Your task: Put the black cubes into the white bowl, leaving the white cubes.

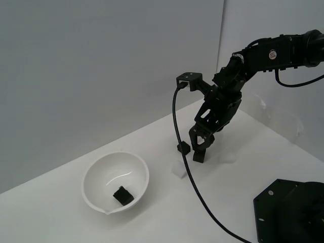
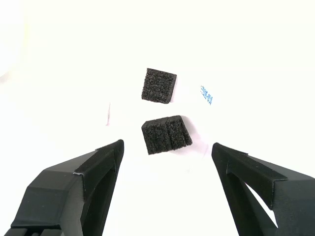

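The two black cubes left on the table look like coarse foam: light, soft and a little springy, so they should squash slightly and grip well if taken across two flat opposite sides. The nearer cube (image 2: 166, 134) lies just ahead of the claw (image 2: 167, 157), whose jaws are spread wide with nothing between them. The farther cube (image 2: 158, 85) sits just beyond it, apart. Both are small, matte and rough-surfaced. A third black cube (image 1: 123, 195) already rests in the white bowl (image 1: 91, 174). A white cube (image 1: 178, 168) nearby is, I think, barely distinguishable against the pale table
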`<action>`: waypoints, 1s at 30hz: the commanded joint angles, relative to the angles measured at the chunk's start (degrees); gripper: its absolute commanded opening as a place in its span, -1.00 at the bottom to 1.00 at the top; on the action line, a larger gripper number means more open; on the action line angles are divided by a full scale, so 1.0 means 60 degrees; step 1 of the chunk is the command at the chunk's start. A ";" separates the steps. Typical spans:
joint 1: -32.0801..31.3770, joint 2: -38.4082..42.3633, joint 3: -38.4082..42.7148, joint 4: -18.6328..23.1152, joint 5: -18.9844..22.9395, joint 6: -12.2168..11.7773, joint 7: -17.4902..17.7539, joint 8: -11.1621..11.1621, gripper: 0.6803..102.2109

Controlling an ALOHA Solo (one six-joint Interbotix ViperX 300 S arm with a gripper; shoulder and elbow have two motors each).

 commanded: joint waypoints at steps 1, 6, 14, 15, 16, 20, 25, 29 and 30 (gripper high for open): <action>-0.0146 0.0117 0.0190 0.0088 0.0044 -0.0161 -0.0117 0.0029 0.96; -0.0278 -0.0117 -0.0059 0.0146 0.0117 -0.0234 -0.0308 0.0029 0.96; -0.0513 -0.0659 -0.0586 0.0132 0.0103 -0.0322 -0.0645 0.0029 0.96; -0.0513 -0.0688 -0.0615 0.0146 0.0117 -0.0322 -0.0688 0.0029 0.96; -0.0542 -0.0703 -0.0645 0.0146 0.0132 -0.0322 -0.0732 0.0029 0.96; -0.0513 -0.0938 -0.0879 0.0146 0.0117 -0.0308 -0.0908 0.0205 0.96; -0.0513 -0.1201 -0.1143 0.0161 0.0132 -0.0322 -0.0923 0.0337 0.96; -0.0513 -0.1201 -0.1113 0.0190 0.0161 -0.0308 -0.0908 0.0322 0.78; -0.0483 -0.1157 -0.1055 0.0205 0.0176 -0.0322 -0.0879 0.0322 0.58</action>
